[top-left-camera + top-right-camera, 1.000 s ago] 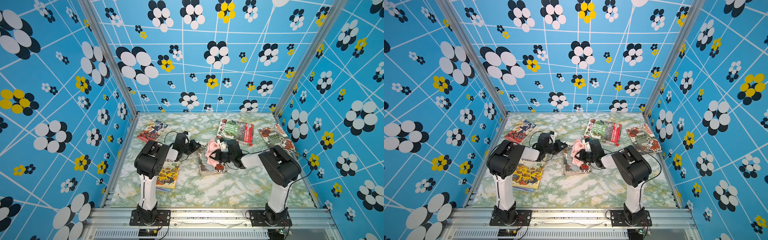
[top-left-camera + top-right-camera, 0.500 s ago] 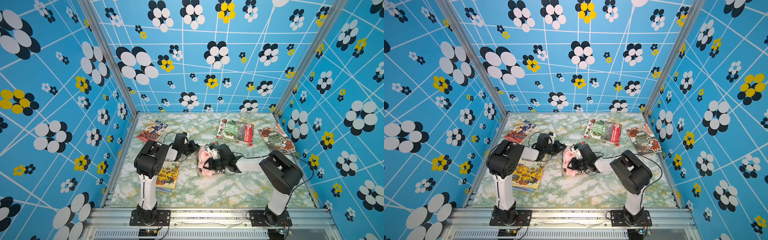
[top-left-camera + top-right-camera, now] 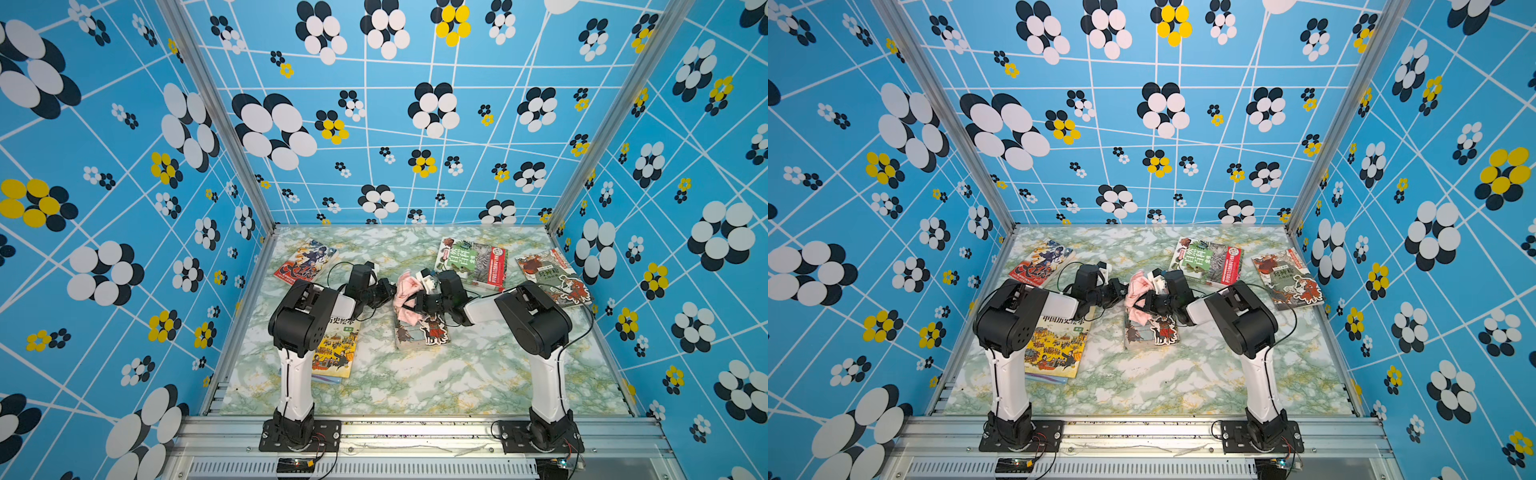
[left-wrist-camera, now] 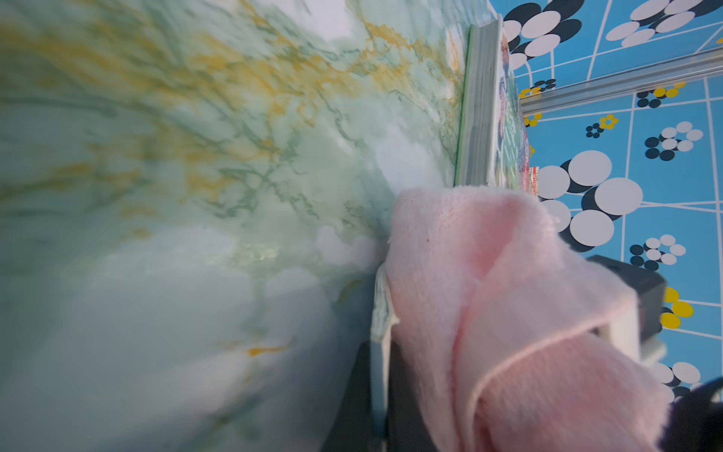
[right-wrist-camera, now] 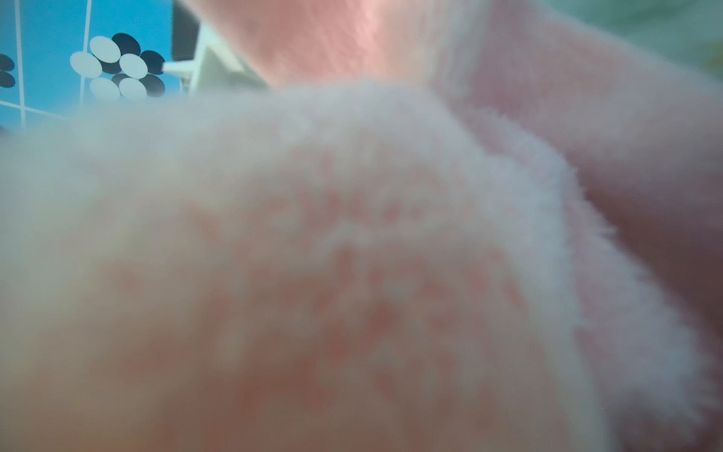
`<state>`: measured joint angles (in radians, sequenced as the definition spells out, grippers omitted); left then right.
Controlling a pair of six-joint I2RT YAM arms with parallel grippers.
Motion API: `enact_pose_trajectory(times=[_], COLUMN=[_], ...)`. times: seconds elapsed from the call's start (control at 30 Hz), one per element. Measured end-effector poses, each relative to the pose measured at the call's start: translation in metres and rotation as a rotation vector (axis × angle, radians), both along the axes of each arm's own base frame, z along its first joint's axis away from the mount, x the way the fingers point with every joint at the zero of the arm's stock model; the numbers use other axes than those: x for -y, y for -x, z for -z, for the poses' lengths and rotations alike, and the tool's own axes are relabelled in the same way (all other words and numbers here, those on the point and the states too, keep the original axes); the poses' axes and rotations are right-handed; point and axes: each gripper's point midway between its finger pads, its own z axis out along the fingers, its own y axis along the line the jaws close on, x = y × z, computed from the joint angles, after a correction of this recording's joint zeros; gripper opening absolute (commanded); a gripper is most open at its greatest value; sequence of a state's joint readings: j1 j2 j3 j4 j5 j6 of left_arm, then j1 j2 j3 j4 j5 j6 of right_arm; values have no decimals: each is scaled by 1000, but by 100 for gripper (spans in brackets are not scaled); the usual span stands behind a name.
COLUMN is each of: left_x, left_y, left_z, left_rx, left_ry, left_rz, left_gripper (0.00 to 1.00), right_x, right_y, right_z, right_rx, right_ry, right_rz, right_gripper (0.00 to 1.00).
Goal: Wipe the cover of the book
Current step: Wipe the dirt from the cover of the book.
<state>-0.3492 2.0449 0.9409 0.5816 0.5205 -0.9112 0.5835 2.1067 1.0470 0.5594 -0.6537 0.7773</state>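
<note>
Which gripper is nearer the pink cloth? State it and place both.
Right. The right gripper is shut on the pink cloth, atop the far end of the centre book. The left gripper, also shut, sits just beside the cloth on the robot's left.

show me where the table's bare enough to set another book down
Widest bare patch of table: the near edge, in front of the centre book. Also bare: the far strip between the red book and the green book. Crowded: the middle, around the pink cloth on the centre book, and the left side by the yellow book.
</note>
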Motion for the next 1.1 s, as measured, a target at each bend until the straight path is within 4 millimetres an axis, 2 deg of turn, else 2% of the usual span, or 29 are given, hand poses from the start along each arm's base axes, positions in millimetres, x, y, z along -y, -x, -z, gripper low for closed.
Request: enact_pose_trajectory(times=[0.07, 0.13, 0.27, 0.33, 0.43, 0.53, 0.6, 0.7, 0.77, 0.87, 0.93, 1.0, 1.1], left_x=[-6, -7, -5, -1, 3, 5, 5, 5, 5, 4, 4, 4, 4], left_y=[-2, -2, -2, -1, -1, -3, -3, -3, -3, -2, -2, -3, -3], left_z=[3, 3, 3, 2, 0, -3, -3, -3, -3, -2, -1, -2, -2], left_rx=[0, 3, 5, 6, 7, 15, 16, 11, 11, 9, 9, 13, 13], left_ry=[-3, 1, 12, 22, 28, 33, 35, 38, 37, 33, 30, 32, 32], left_rz=[-4, 1, 13, 27, 36, 36, 36, 33, 30, 32, 32, 31, 31], left_gripper=[0, 0, 0, 0, 0, 0, 0, 0, 0, 0, 0, 0, 0], right_x=[-16, -21, -5, 10, 42, 73, 80, 67, 41, -7, -25, -26, -4], right_y=[19, 43, 102, 118, 123, 107, 97, 90, 91, 116, 139, 162, 169], right_z=[0, 1, 12, 14, 16, 16, 14, 11, 9, 7, 8, 14, 16], right_rx=[13, 14, -23, -39, -78, -117, -132, -135, -108, -84, -87, -110, -133], right_ry=[37, 72, 136, 144, 129, 97, 81, 72, 86, 98, 108, 122, 136], right_rz=[-54, -109, -203, -214, -175, -93, -60, -67, -107, -224, -291, -340, -321], right_gripper=[0, 0, 0, 0, 0, 0, 0, 0, 0, 0, 0, 0, 0])
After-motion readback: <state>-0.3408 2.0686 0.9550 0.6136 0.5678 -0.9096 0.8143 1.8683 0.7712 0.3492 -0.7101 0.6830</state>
